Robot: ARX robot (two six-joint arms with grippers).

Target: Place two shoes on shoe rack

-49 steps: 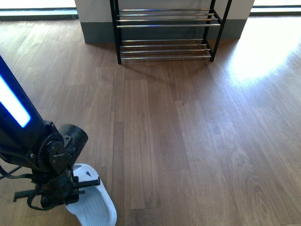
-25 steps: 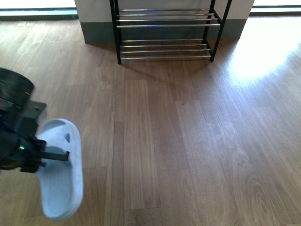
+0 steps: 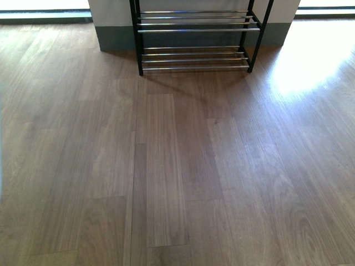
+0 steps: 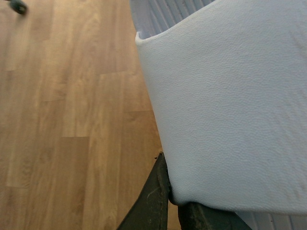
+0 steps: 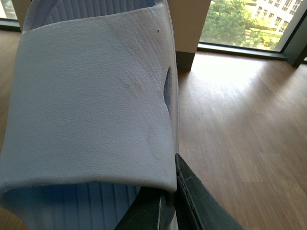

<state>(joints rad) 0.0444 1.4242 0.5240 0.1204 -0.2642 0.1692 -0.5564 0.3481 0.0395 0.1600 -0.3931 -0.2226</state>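
The shoe rack (image 3: 194, 39) stands at the far end of the wooden floor in the front view, black side frames with two tiers of chrome rods, nothing on them. Neither arm shows in the front view. In the left wrist view my left gripper (image 4: 170, 201) is shut on the edge of a white slipper (image 4: 230, 105), held above the floor. In the right wrist view my right gripper (image 5: 168, 203) is shut on the strap edge of a second white slipper (image 5: 91, 96), also off the floor.
Brown wooden plank floor (image 3: 177, 166) stretches between me and the rack. A grey and white wall base (image 3: 113, 33) stands behind the rack. The right wrist view shows a window (image 5: 240, 24) with trees outside. A sunlit patch (image 3: 310, 61) lies to the right.
My left arm with the white slipper rose from the lower left of the front view and has left that view entirely. The rack has not moved.
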